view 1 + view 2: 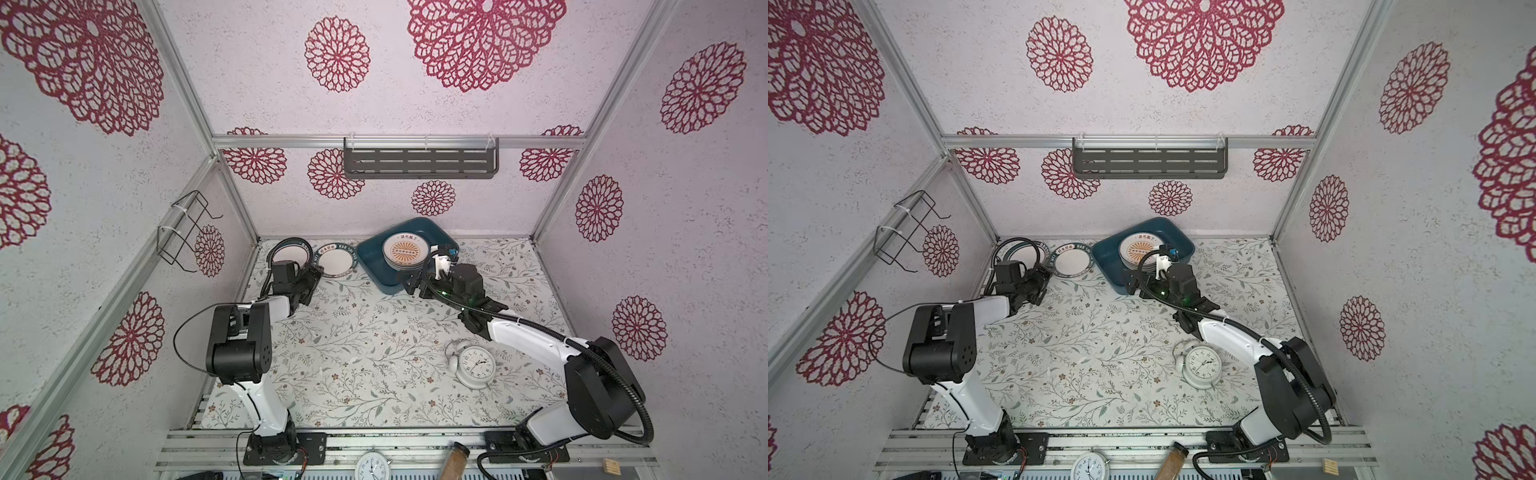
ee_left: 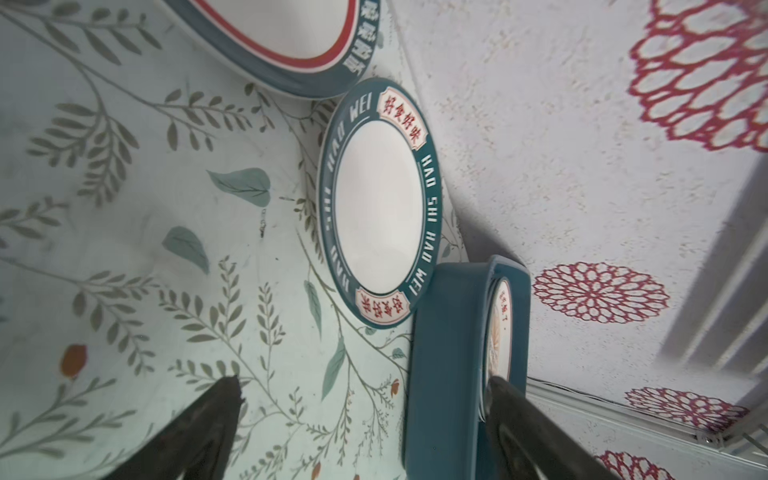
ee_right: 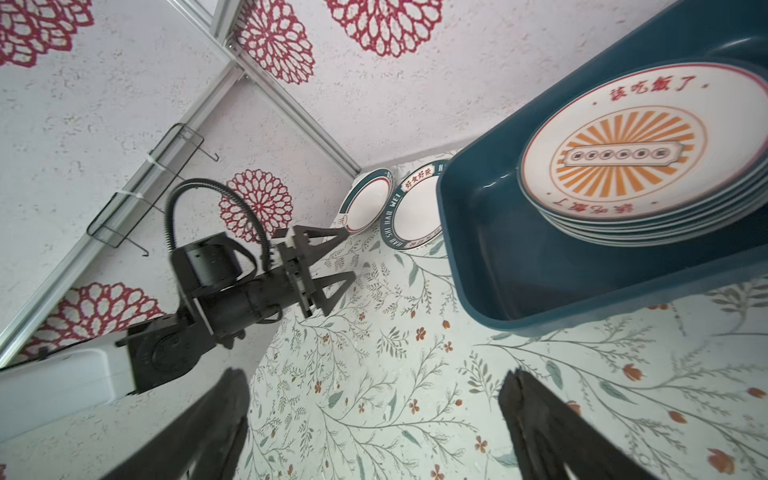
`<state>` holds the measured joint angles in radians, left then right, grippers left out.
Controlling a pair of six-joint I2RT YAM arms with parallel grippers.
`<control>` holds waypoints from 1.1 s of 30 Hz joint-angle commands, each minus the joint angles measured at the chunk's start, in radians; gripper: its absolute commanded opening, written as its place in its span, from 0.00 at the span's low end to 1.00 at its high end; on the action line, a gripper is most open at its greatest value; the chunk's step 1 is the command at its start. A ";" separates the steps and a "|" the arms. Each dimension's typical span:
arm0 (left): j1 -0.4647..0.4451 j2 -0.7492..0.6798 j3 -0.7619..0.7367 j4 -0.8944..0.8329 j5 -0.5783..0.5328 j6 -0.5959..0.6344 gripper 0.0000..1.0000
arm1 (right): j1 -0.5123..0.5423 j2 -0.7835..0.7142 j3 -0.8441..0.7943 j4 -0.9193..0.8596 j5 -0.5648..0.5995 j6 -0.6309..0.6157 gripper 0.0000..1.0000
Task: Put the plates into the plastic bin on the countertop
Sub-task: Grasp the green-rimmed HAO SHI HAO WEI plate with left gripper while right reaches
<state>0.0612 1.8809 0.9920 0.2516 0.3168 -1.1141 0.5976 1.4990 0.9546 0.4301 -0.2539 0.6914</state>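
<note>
The left gripper [image 2: 363, 382] gaped wide and empty with a lettered plate [image 2: 378, 199] just ahead, while the right gripper [image 3: 376, 374], equally wide, hung near the bin [image 3: 478, 232] holding a plate stack [image 3: 615, 158].

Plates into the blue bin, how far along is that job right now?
Done: a stack of plates, sunburst design on top, sits in the plastic bin. In hand: nothing; the left claw and right claw are both open and empty. Left: the HAO WEI plate and a red-ringed plate lie on the countertop beside the bin, close to the left claw.
</note>
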 commanded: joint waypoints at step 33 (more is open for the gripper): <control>-0.001 0.357 0.220 0.100 0.043 -0.181 0.08 | -0.004 -0.148 -0.032 -0.081 0.144 -0.038 0.99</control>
<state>0.0616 2.2131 1.2057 0.3870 0.3737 -1.2911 0.5983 1.3804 0.9054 0.3672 -0.1356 0.6716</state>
